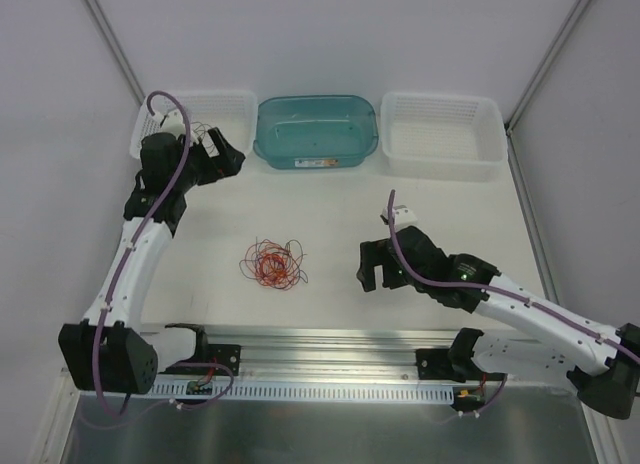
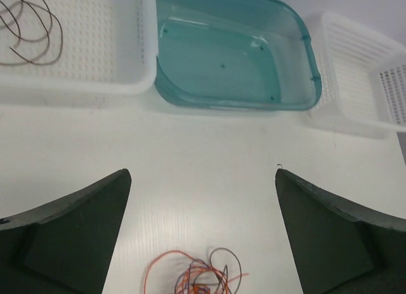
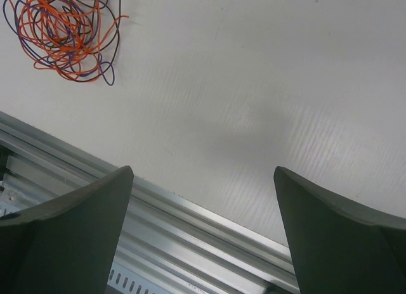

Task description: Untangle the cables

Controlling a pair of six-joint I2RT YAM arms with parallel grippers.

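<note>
- Tangle of cables (image 1: pixel 273 264) seen from above: red-orange and dark loops knotted together, mid-table (image 1: pixel 450 214), slightly toward the near edge.
  Left gripper (image 1: pixel 231 155) by the far-left corner, at the rim of a white basket (image 1: pixel 235 102).
  Right gripper (image 1: pixel 376 268) to the right of the tangle, apart from it.
  Teal tub (image 1: pixel 316 134) at the middle of the far edge, second white basket (image 1: pixel 440 134) at the far-right corner.
- Left wrist view: fingers spread wide, nothing between them.
  Tangle at the bottom of the frame, well apart.
  One loose dark strand (image 2: pixel 28 28) lying in the far-left basket.
- Right wrist view: fingers likewise wide apart and empty.
  Tangle at the upper left, metal rail (image 3: pixel 190 224) along the near edge below.
- Likely risks: pinching several loops at once and pulling the knot tighter; thin wire slipping from the pads; strands snagging on the rail if dragged toward the near edge.
- No object between either gripper and the tangle.
</note>
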